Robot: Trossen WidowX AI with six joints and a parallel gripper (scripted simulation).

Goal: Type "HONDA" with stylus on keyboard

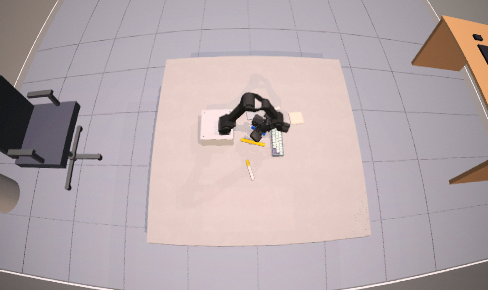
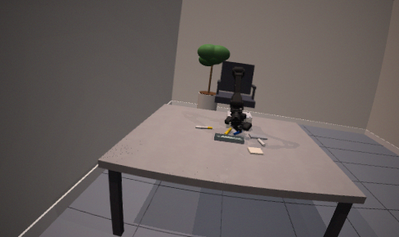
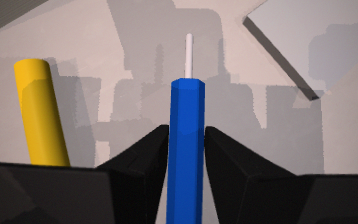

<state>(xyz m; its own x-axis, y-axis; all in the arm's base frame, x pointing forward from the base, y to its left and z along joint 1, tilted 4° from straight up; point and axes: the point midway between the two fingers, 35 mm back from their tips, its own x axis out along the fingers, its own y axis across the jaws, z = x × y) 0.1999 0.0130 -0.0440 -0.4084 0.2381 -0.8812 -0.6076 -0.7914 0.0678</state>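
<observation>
My gripper [image 3: 186, 133] [image 1: 257, 133] [image 2: 237, 127] is shut on a blue stylus [image 3: 185, 150] [image 2: 237, 132] with a thin white tip. In the wrist view both black fingers press against the stylus's sides, and its tip points away over the desk surface. The stylus sits low at the desk, just left of the keyboard [image 1: 277, 142] [image 2: 229, 138], a small dark slab with pale keys. In the exterior view the keyboard lies just in front of the arm.
A yellow marker [image 3: 40, 117] [image 1: 252, 142] [image 2: 228, 131] lies beside the stylus. A white-and-yellow pen [image 1: 249, 170] [image 2: 203, 127] lies farther off. A white base block [image 1: 212, 127], a beige notepad [image 1: 296, 118] [image 2: 255, 150] and a small grey item [image 2: 257, 138] sit nearby.
</observation>
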